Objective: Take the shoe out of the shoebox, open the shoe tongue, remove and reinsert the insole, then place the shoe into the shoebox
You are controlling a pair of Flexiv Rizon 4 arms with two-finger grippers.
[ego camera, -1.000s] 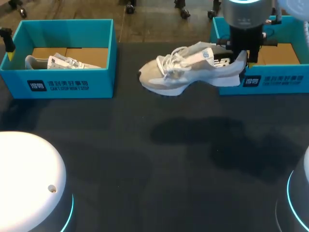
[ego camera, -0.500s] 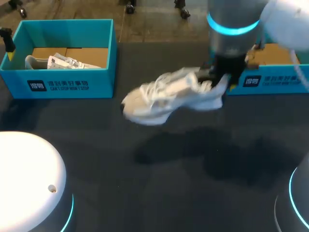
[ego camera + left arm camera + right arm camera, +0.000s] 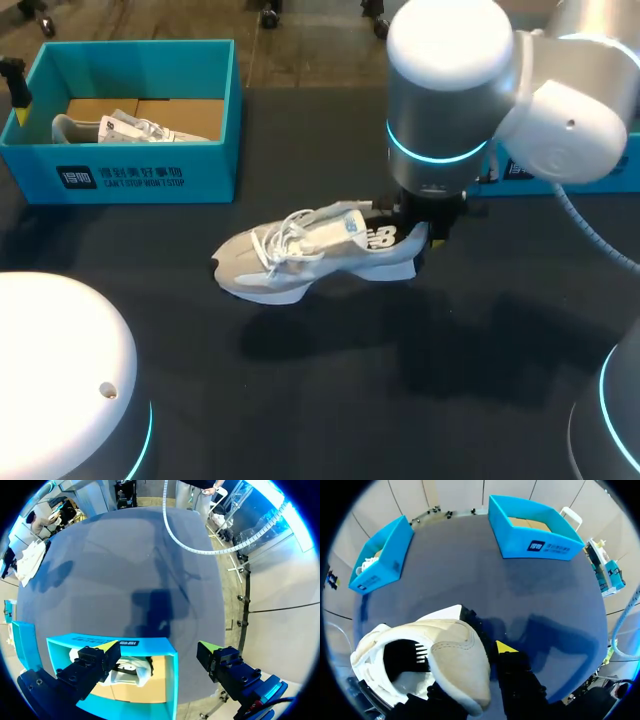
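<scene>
A grey and white shoe (image 3: 310, 255) hangs well above the dark table, toe toward the left, its shadow below it. My right gripper (image 3: 415, 228) is shut on its heel. In the right wrist view the shoe (image 3: 435, 660) fills the space by the gripper (image 3: 475, 680); one yellow fingertip (image 3: 506, 646) shows outside the heel, the other is hidden. The right shoebox (image 3: 560, 170) lies mostly behind my right arm (image 3: 450, 90). My left gripper (image 3: 156, 647) stands open above the left shoebox (image 3: 125, 642), far from the held shoe.
The left blue shoebox (image 3: 130, 170) holds a second shoe (image 3: 125, 127). In the right wrist view both boxes stand ahead, the left one (image 3: 382, 555) and the right one (image 3: 535, 530). White arm bases sit at the table's near corners (image 3: 60, 380).
My right arm has carried the shoe out from above the right box, toward the left and nearer, and lowered it partway to the table. The left arm has kept still.
</scene>
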